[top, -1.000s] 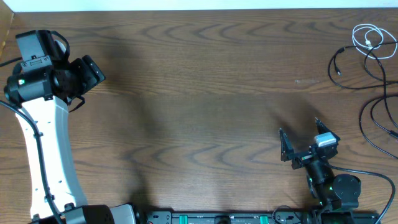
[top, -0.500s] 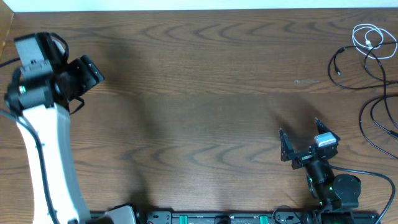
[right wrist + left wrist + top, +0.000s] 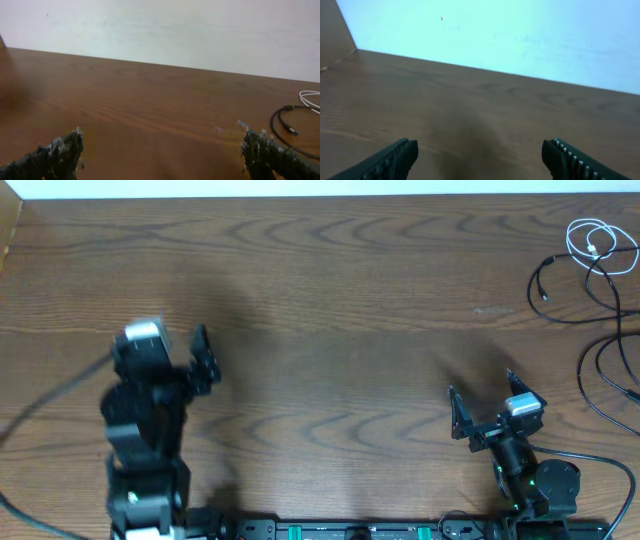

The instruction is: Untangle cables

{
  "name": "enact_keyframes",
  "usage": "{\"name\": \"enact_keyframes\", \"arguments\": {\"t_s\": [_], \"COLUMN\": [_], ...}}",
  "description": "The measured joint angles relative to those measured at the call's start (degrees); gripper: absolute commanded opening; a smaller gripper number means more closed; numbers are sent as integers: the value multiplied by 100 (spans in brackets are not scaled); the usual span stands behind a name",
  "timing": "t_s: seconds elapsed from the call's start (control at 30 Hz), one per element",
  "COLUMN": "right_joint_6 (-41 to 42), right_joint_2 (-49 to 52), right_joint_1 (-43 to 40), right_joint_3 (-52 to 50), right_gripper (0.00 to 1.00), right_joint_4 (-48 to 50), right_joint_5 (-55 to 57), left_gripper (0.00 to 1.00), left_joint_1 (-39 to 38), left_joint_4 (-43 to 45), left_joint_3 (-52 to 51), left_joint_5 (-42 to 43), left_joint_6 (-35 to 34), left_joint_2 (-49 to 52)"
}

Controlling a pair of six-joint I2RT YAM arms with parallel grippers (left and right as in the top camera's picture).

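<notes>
Overhead, the left hand [image 3: 170,352] moves high above the left side of the brown wood-grain counter [image 3: 330,300], its arm blurred. Its jaws are spread and hold nothing. The right hand [image 3: 483,392] hangs near the front right, jaws fully apart and also empty. The thin white cord [image 3: 596,238] lies coiled at the far right corner. The long thin black cord [image 3: 543,288] loops just beside it and trails down the right edge, well apart from both hands.

The left wrist view shows two dark fingers [image 3: 395,157] wide apart over bare counter, with a pale wall [image 3: 520,35] beyond.

In the right wrist view, rough dark fingers [image 3: 60,152] stand wide apart. The black cord's plug end and the white cord lie ahead to the right.
</notes>
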Motion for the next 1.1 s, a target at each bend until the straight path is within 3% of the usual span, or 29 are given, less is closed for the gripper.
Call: {"name": "enact_keyframes", "arguments": {"t_s": [0.23,0.53,0.77,1.1], "right_joint_6": [2,2,2,2], "right_joint_2": [0,0,0,0], "right_joint_1": [0,0,0,0], "right_joint_3": [0,0,0,0], "right_gripper": [99,99,99,99], "right_joint_4": [0,-2,0,2], "right_joint_5": [0,0,2,0], "left_gripper": [84,84,84,85], "left_joint_1": [0,0,0,0], "left_joint_4": [750,1117,723,612], "left_joint_3": [-1609,-2889,-3244,-3224], "left_joint_5": [-9,-111,-127,-168], "left_joint_6": [52,170,181,184], "left_joint_2": [-1360,-2616,-3373,-3460]}}
